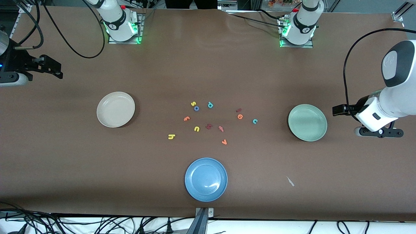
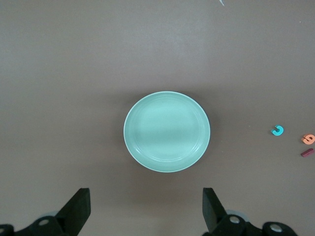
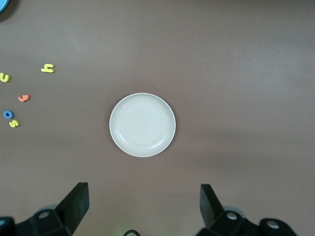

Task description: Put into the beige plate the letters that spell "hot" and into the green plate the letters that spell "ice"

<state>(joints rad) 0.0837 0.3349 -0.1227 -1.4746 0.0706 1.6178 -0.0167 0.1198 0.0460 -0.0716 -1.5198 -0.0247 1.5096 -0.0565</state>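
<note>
So your left gripper point(image 2: 145, 209) hangs with fingers spread over the table near the green plate point(image 1: 307, 122); your right gripper point(image 3: 142, 209) is likewise spread, over the table by the beige plate point(image 1: 115, 109) – both plates empty. No readable writing. On brown tabletop point(image 1: 208, 74) between the plates lie the letters: yellow h point(image 1: 171, 136), blue o point(image 1: 196, 108), orange t point(image 1: 187, 118), dark red i point(image 1: 239, 110) lying slantwise, orange e point(image 1: 240, 116), teal c point(image 1: 255, 121)

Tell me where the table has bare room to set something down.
Free: between the beige plate and the letter cluster, between the teal c and the green plate, and either side of the blue plate. Crowded: the middle, from the yellow h to the c.
</note>
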